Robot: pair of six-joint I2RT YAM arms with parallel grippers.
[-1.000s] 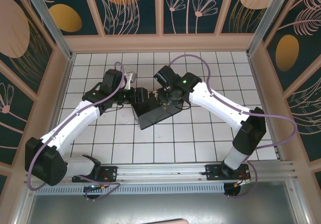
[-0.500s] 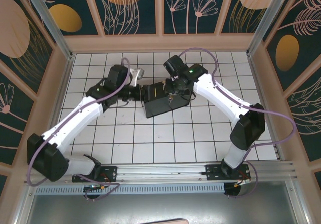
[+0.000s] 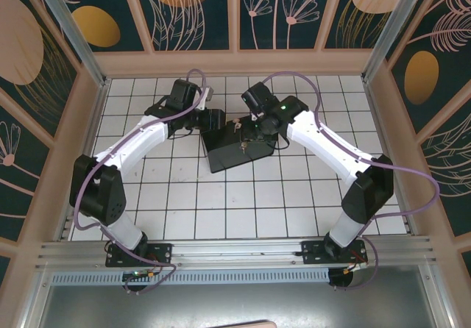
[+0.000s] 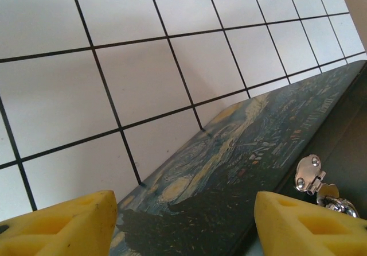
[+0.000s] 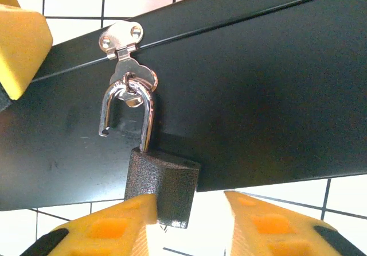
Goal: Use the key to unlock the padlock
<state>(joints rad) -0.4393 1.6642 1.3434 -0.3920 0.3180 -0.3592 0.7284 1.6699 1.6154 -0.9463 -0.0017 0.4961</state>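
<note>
While its shackle (image 5: pixel 148 121) hangs open, padlock (image 5: pixel 163 184) just beyond right fingers (image 5: pixel 109 227)

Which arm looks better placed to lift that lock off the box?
Right, probably. The right gripper is just short of the dark grey textured padlock, whose silver shackle hangs from the metal hasp, one end free. The left gripper faces the painted box lid instead.

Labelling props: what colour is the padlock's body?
The padlock body is dark speckled grey, its shackle shiny silver; clearest in the right wrist view.
</note>
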